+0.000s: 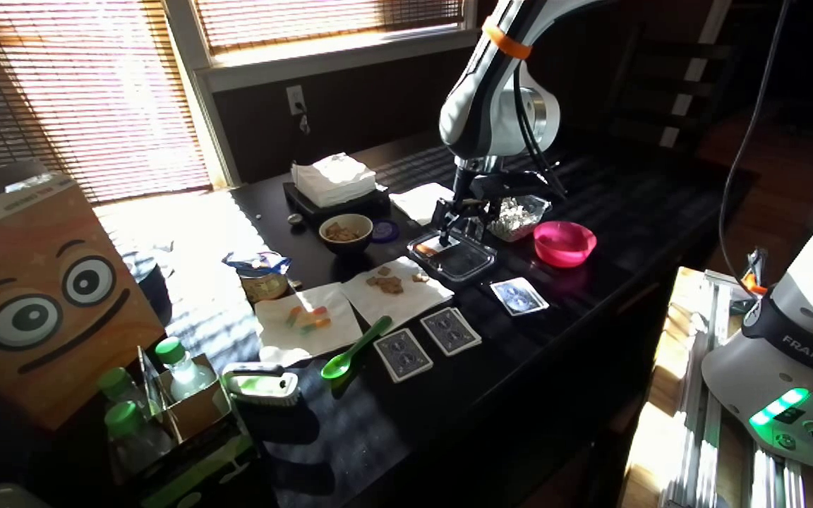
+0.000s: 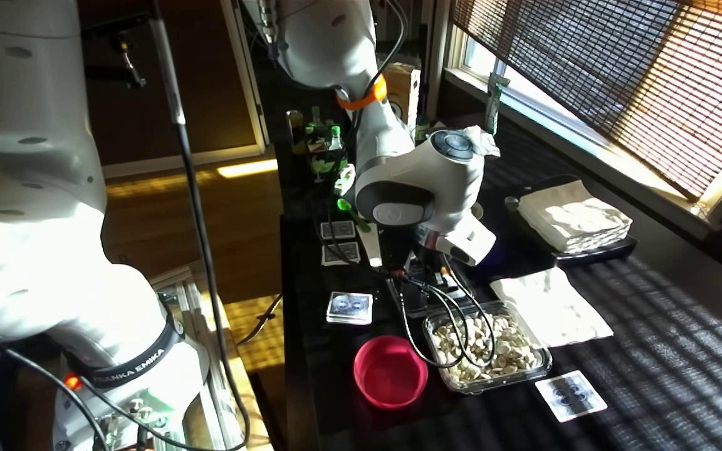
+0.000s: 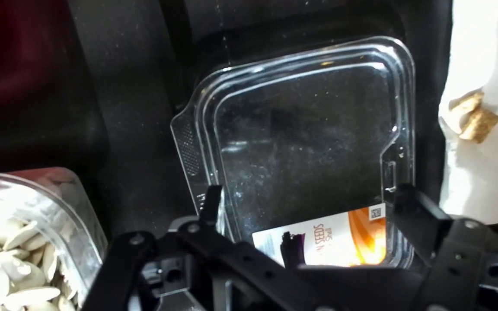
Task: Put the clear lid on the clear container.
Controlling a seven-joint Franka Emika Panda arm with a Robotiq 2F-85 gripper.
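The clear lid (image 1: pixel 461 261) lies flat on the dark table, with a white and orange label at one end; it fills the middle of the wrist view (image 3: pixel 301 142). The clear container (image 2: pixel 492 383) stands close beside it, filled with pale seeds; its corner shows in the wrist view (image 3: pixel 69 207). My gripper (image 3: pixel 309 196) is open, its fingers spread over the two long sides of the lid near the label end. It also shows low over the lid in an exterior view (image 1: pixel 461 229). Whether the fingertips touch the lid, I cannot tell. Nothing is held between them.
The pink bowl (image 1: pixel 565 245) stands next to the container. A napkin with crackers (image 1: pixel 431 295) lies on the lid's other side. Card stacks (image 1: pixel 519 295), a white napkin (image 2: pixel 549 307) and a cracker bowl (image 1: pixel 346 244) are near. Wrist cables (image 2: pixel 420 360) hang over the container.
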